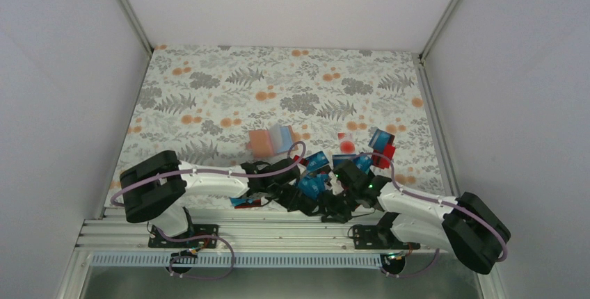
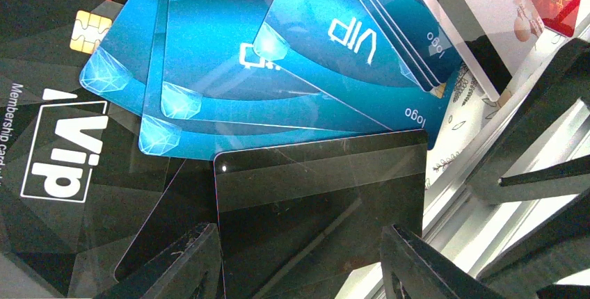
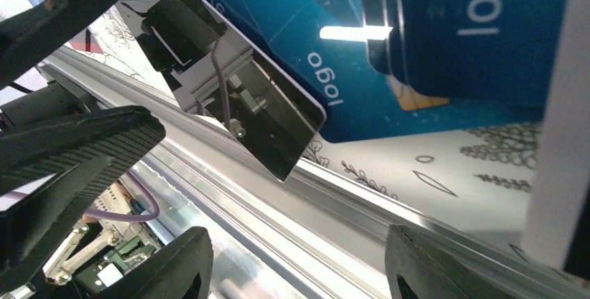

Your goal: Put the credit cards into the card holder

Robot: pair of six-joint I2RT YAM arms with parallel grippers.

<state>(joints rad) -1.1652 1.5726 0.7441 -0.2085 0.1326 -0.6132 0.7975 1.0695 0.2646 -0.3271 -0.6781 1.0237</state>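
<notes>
Several blue and teal credit cards lie fanned in a pile at the table's near edge, beside a black "VIP" card and under a plain glossy black card. The pile also shows in the top view. My left gripper is part shut, and its fingers hold the two edges of the plain black card's near end. My right gripper is open and empty over the aluminium rail, close to the same black card. The tan-pink card holder lies farther back, with a pale blue card at its right side.
Red cards lie at the right of the pile, and one red card lies apart. The aluminium rail runs along the near table edge under both grippers. The two grippers are close together.
</notes>
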